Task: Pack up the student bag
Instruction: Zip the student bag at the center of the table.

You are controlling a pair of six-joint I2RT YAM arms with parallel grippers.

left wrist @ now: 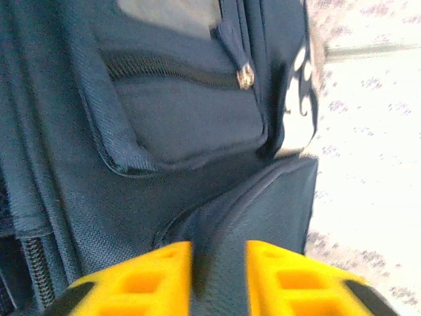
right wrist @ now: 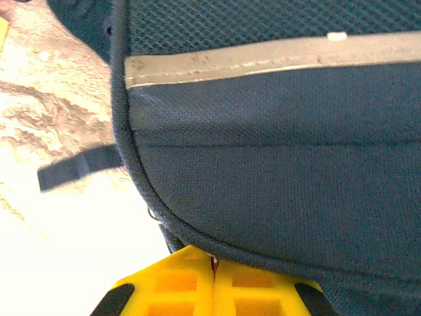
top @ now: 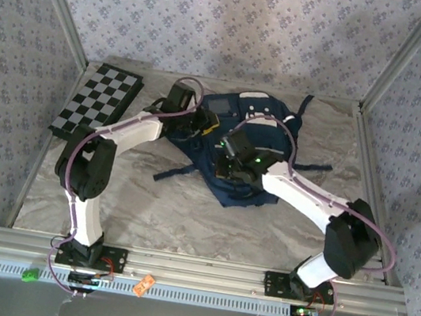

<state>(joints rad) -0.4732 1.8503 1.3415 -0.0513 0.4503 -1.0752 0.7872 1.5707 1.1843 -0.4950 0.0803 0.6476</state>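
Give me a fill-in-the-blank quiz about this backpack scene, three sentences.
The chessboard lies to the ___ of the student bag. The left hand straddles a fold of the student ___. The right hand has ___ fingers.
Answers: left; bag; yellow.

Your top view is softly, evenly lit, with only faint shadows on the pale marbled desk (top: 185, 218). In the right wrist view that desk burns out to near white, and the left wrist picture is blurred across the navy blue fabric student bag (left wrist: 197, 131), whose weave looks sharper from the right wrist.
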